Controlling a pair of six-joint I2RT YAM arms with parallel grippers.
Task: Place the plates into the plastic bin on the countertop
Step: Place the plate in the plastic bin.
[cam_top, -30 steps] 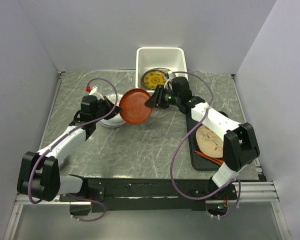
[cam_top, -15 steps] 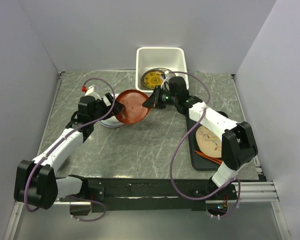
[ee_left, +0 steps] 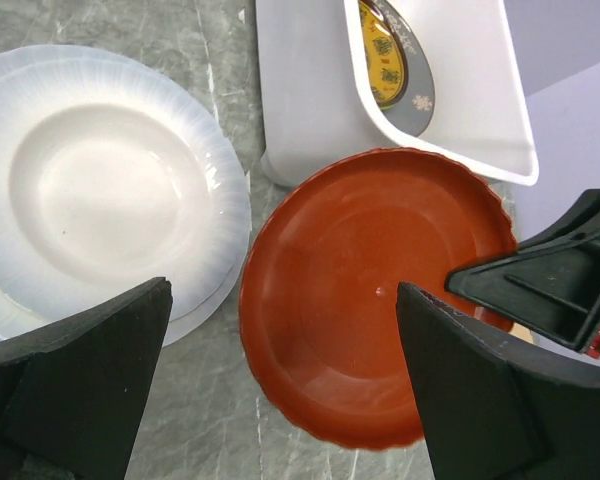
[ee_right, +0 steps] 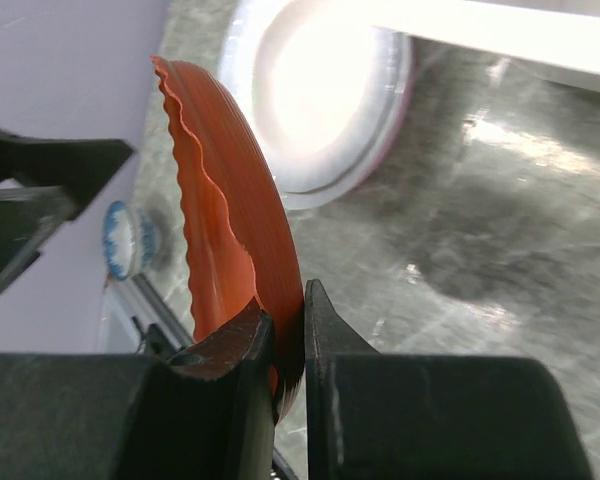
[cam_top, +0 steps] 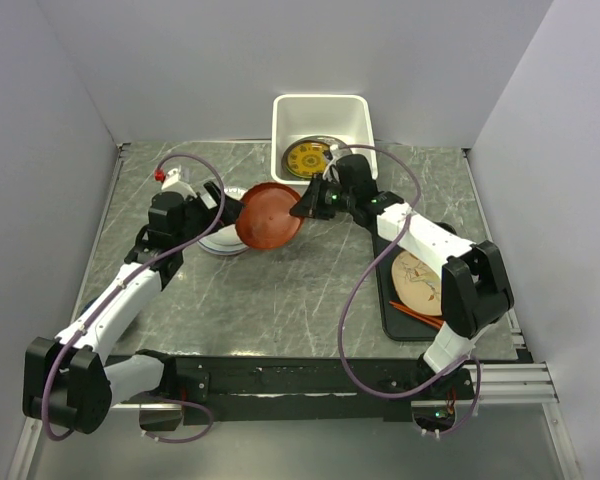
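Top external: red-brown plate (cam_top: 270,213) held in the air between both arms, just short of the plastic bin (cam_top: 280,130).
Top external: right claw (cam_top: 302,208) clenched on the plate's rim above the worktop (cam_top: 280,290); left claw (cam_top: 215,205) released, grasping nothing; yellow-patterned plate (cam_top: 307,158) already binned. Left wrist: plate lies between the spread jaws, white plates (ee_left: 110,190) beside it, so back the left arm straight out. Right wrist: jaws pinch only the scalloped edge, a thin hold; swing slowly and lower it flat into the bin.
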